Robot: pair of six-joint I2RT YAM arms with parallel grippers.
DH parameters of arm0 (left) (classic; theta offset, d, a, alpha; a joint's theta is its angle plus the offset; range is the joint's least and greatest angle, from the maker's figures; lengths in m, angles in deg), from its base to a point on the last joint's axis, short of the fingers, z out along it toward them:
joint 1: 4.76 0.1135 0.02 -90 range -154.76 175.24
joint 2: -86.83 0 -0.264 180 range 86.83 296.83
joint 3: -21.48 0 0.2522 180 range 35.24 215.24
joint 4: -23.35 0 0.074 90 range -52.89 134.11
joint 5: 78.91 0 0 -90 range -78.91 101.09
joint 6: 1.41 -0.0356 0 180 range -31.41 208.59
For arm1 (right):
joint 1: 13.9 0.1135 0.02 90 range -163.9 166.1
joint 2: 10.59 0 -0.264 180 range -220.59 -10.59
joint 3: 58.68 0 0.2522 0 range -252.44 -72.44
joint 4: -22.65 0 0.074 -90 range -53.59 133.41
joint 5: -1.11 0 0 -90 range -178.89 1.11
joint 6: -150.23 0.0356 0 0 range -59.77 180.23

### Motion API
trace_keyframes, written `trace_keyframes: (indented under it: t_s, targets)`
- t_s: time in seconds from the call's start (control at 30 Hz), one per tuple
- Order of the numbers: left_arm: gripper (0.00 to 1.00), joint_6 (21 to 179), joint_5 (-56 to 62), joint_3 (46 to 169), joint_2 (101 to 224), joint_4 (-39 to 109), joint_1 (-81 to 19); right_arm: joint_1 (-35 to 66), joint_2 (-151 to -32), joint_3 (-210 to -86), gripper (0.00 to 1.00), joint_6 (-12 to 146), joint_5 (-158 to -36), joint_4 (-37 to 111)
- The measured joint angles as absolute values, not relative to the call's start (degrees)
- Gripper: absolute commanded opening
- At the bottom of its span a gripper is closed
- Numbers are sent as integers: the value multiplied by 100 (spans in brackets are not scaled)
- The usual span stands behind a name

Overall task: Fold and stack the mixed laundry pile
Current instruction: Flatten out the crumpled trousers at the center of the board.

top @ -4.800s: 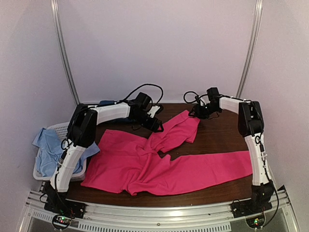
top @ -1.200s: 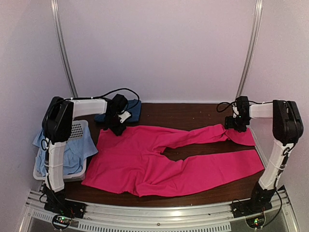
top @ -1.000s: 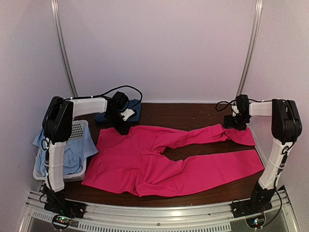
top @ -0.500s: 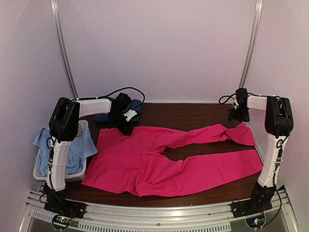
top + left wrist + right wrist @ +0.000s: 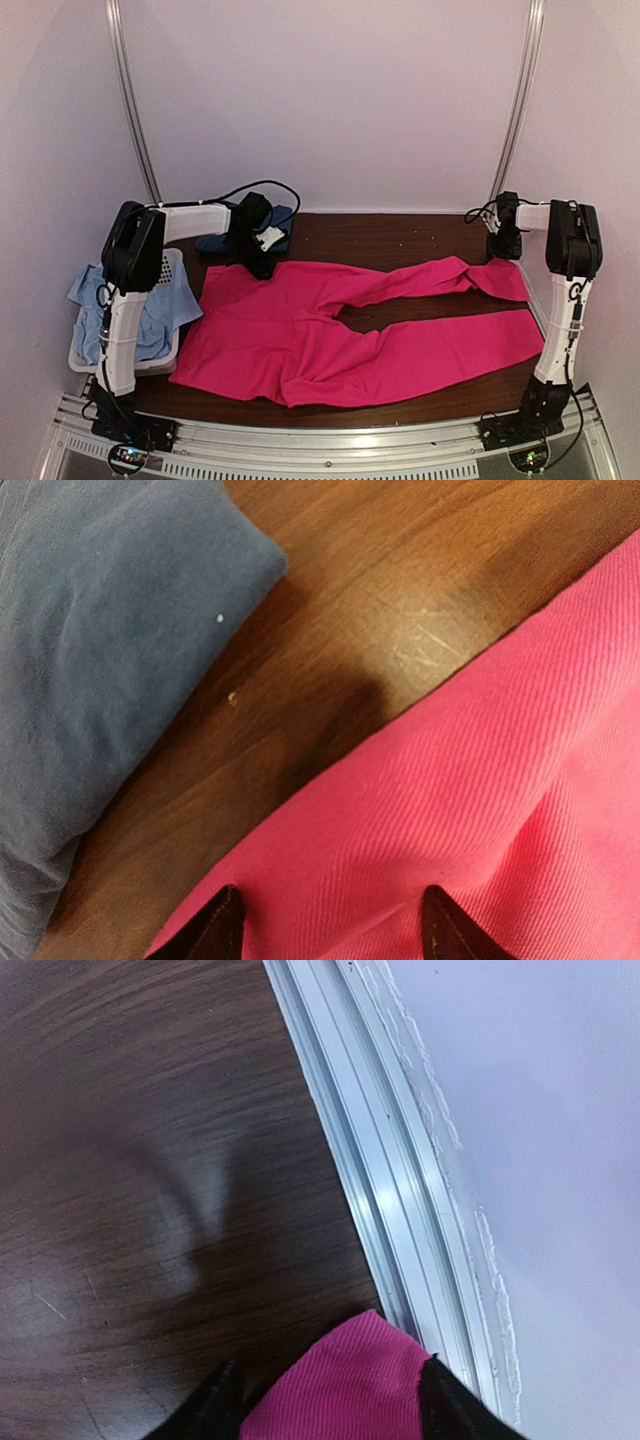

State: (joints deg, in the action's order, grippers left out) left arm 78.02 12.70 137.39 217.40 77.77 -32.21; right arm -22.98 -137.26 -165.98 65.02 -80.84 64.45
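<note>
Hovering low over the far left edge of the pink garment (image 5: 330, 340) with the left gripper (image 5: 332, 927), fingers parted, clasping nothing, cloth flat beneath. Standing at the far right corner of the table (image 5: 400, 235) with the right gripper (image 5: 328, 1402), likewise parted, with a pink corner in the gap beside the rail (image 5: 370, 1160), not visibly pinched. Spread nearly flat over most of the table, broad end to the left, two long legs to the right, far leg angled toward the right gripper. Parked at the far left as a compact, seemingly folded bundle: blue shirt (image 5: 100, 660), near the pink edge but apart from it. Heaped in the basket (image 5: 165, 268) off the left side: light-blue cloth (image 5: 95, 300), apparently not yet folded. Judged light, limp and finely ribbed, so unlikely to slip from the pads but sure to sag and crease if lifted by one point. Best taken at the edges, not the middle: two corners of one edge at once, both arms lifting together and carrying it over. Worth biting low against the wood, since a shallow pinch may skate off. Worth minding the far hem close to the rail.
</note>
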Motion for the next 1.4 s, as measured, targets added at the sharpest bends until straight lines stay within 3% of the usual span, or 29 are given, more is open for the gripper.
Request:
trace_keyframes:
  t_s: [0.13, 0.17, 0.43, 0.7, 0.83, 0.93, 1.13, 1.4]
  targets:
    - [60, 7804, 1281, 13739, 21740, 7777, -3225, -2305, -13792, -16635, 1, 6520, -8147, 6410]
    - [59, 7804, 1281, 13737, 21740, 7777, -3225, -2305, -13798, -16640, 0, 6533, -8173, 6423]
    - [47, 7848, 1272, 13693, 21735, 7756, -3240, -2314, -13698, -16596, 0, 6666, -8305, 6420]
    - [41, 7870, 1239, 13660, 21727, 7736, -3262, -2349, -12544, -16325, 0, 6837, -8270, 6206]
    - [26, 7892, 1242, 13649, 21722, 7736, -3264, -2405, -12406, -16373, 0, 6909, -8265, 6003]
    - [0, 7903, 1268, 13597, 21702, 7703, -3273, -2454, -12345, -16167, 0, 6988, -8265, 5848]
    - [0, 7982, 1451, 13381, 21591, 7570, -3288, -2657, -11953, -15866, 0, 7145, -8228, 5697]
    - [0, 8430, 1696, 12019, 20597, 6897, -3089, -2928, -11322, -15542, 0, 7374, -8224, 5419]
